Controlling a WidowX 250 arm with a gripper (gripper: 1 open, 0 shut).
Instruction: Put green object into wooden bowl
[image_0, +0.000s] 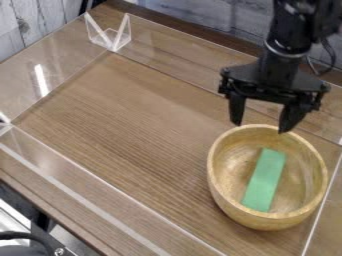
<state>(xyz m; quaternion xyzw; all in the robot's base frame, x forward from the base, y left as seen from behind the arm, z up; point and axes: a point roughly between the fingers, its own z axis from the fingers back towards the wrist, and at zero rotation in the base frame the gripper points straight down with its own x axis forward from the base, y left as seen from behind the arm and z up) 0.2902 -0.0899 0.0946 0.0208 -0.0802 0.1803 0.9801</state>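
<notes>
The wooden bowl (269, 178) is taken as the landmark; it is seen on the wood-grain table (120, 130), near the table's right-hand edge in the camera view. The green object (269, 179) is found lying flat inside the bowl, on its floor, with its long side running from the far rim toward the near rim and tilted slightly. Nothing is touching the block.

The gripper (273, 109) is seen above and just behind the bowl's far rim, pointed straight down, with its black fingers (289, 113) spread wide apart; nothing is held between them. The fingertip on the right is seen in front of the far rim of the bowl; whether it touches the rim cannot be told. The dark arm (294, 35) is seen rising from the gripper toward the top right corner.

Clear plastic walls (43, 80) are seen bordering the table well to the left of the bowl, and a clear folded bracket (108, 34) is set at the far left corner, well apart from the bowl.
</notes>
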